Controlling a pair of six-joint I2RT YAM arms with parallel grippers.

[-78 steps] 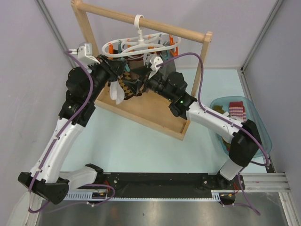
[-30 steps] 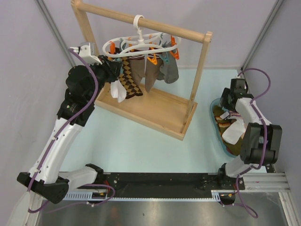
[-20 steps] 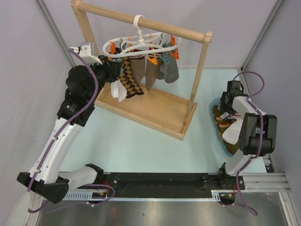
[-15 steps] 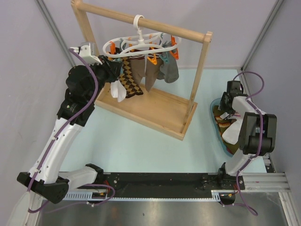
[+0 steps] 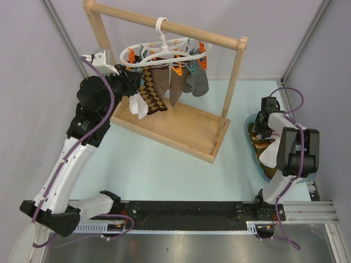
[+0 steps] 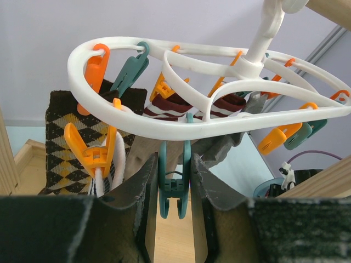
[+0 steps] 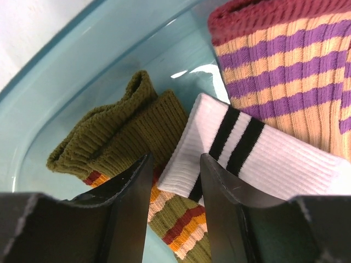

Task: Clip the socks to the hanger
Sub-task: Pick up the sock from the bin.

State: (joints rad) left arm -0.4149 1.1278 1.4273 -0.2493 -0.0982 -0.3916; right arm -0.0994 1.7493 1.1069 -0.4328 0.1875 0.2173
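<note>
White plastic in looped oval rings forms the hanger (image 5: 164,50), which is hooked over the top bar of a tall wooden rack frame (image 5: 233,82) at the back of the pale bench (image 5: 164,164). Orange and teal clips are spaced around its rings. Five socks are seen hanging from it in the top view: a small white sock (image 5: 137,107) at the left, a brown argyle sock (image 5: 152,97) beside it, then two tan socks (image 5: 174,87) and a grey sock (image 5: 198,82) further right.

The left end effector (image 6: 173,164) is raised to the hanger's left side and closed narrowly on a teal clip (image 6: 174,189), one finger against each side of it (how firmly cannot be told).

At the right of the bench, more socks are held in a translucent teal plastic bin (image 7: 82,71). The right end effector (image 7: 175,161) is lowered into this bin, its fingers moderately apart and holding nothing. Under the gap lies a white ribbed sock with two black stripes (image 7: 258,153), touching an olive ribbed sock with orange and red stripes (image 7: 126,126); a tan-and-purple striped sock with a maroon cuff (image 7: 285,60) is seen just beside the white one.
</note>
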